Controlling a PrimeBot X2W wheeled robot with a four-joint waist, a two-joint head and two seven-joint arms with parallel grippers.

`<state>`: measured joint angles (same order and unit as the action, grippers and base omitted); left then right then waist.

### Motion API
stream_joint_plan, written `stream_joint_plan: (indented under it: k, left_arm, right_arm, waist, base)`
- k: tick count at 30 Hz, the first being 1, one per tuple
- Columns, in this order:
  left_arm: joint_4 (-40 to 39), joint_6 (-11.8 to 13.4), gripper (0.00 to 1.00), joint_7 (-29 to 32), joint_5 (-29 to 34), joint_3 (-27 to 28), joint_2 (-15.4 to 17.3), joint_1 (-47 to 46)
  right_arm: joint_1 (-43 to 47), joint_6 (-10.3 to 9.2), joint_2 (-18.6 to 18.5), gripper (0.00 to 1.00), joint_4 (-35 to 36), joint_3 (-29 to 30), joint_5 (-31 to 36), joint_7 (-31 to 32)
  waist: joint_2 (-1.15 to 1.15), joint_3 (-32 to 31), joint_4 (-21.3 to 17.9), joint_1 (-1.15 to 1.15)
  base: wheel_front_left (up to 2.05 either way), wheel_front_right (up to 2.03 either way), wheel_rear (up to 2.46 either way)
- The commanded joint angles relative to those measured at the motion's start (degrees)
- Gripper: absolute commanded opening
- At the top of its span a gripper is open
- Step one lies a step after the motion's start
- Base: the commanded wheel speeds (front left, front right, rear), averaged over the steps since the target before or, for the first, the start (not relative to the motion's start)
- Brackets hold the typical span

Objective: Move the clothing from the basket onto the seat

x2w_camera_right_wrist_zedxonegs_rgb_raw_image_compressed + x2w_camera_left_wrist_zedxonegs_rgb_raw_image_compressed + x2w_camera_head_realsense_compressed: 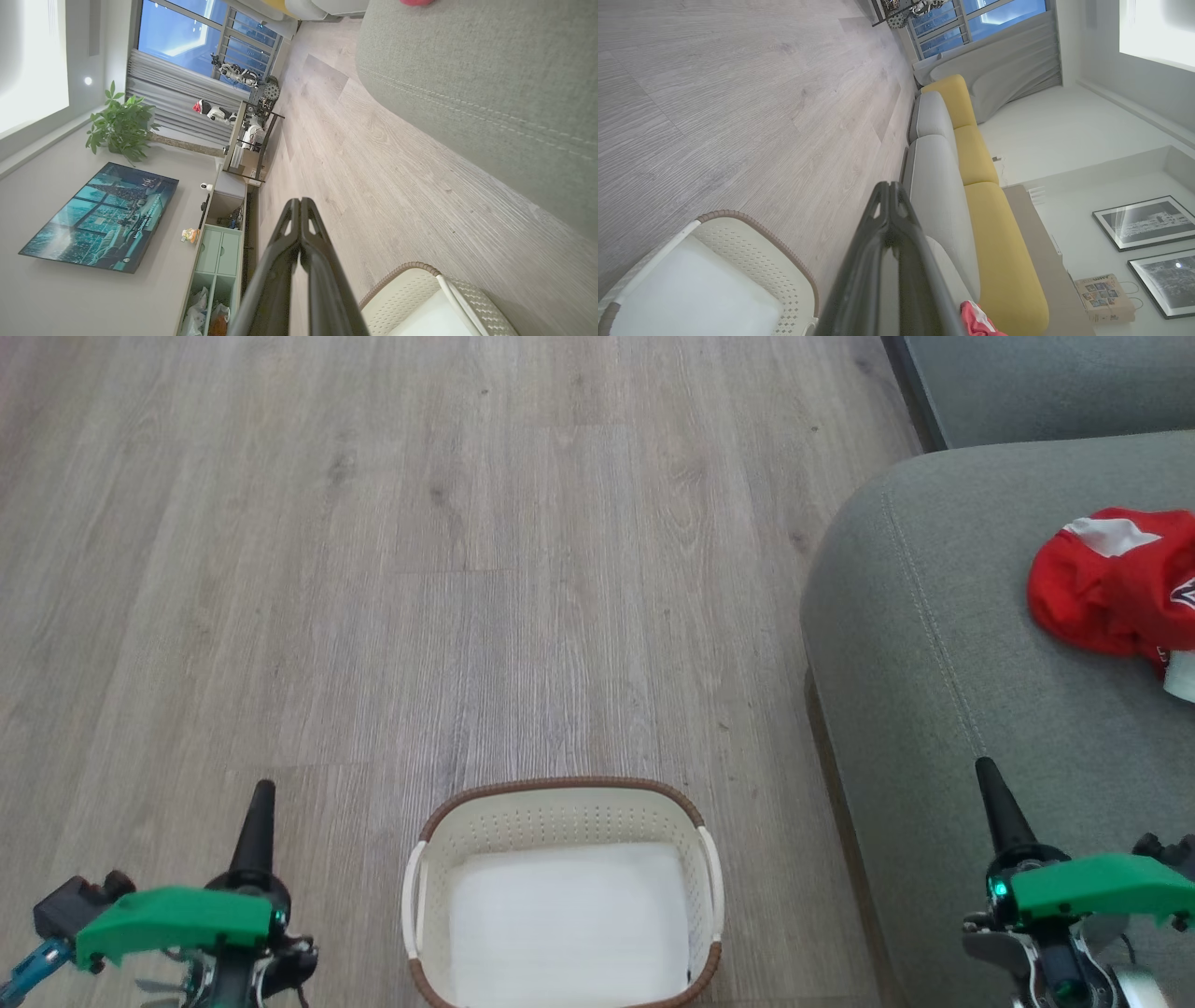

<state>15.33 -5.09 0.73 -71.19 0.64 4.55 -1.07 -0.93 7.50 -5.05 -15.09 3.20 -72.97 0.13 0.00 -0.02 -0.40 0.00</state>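
The white perforated basket (560,821) with a brown rim stands on the floor at the bottom centre; inside it lies a flat white pad and no red garment. The red clothing (1111,583) is bunched on the grey-green seat (943,644) at the right edge. My left gripper (264,791) is shut and empty, left of the basket over the floor. My right gripper (985,767) is shut and empty above the seat's front part. In the left wrist view the basket (738,247), the seat (938,196) and a bit of red clothing (978,322) appear. The right wrist view has the basket (420,284) and the seat (467,70).
Wooden floor (420,569) spreads ahead and to the left. Another grey cushion (1046,383) lies at the top right. Yellow back cushions (994,242) line the sofa. A TV (103,217), a low cabinet (219,252), a plant (121,123) and a cluttered stand (247,135) stand along the far wall.
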Motion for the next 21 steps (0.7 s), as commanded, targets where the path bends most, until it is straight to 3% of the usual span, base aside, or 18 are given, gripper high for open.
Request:
stream_joint_plan:
  k: [1,21]
  left_arm:
    - [-1.5,-0.6,0.0,0.4,-1.2,1.9,0.2,-3.4]
    - [-1.4,-1.7,0.0,3.7,-13.2,4.3,-1.0,-4.5]
  right_arm:
    - [-3.4,0.0,0.1,0.0,1.7,-0.5,-1.2,0.4]
    - [-4.5,-0.01,1.1,0.0,1.3,1.5,-12.4,3.8]
  waist:
    - [0.0,0.0,0.0,0.0]
    - [0.0,0.1,0.2,0.0]
  base:
    - [0.0,0.0,0.0]
    - [0.0,0.0,0.0]
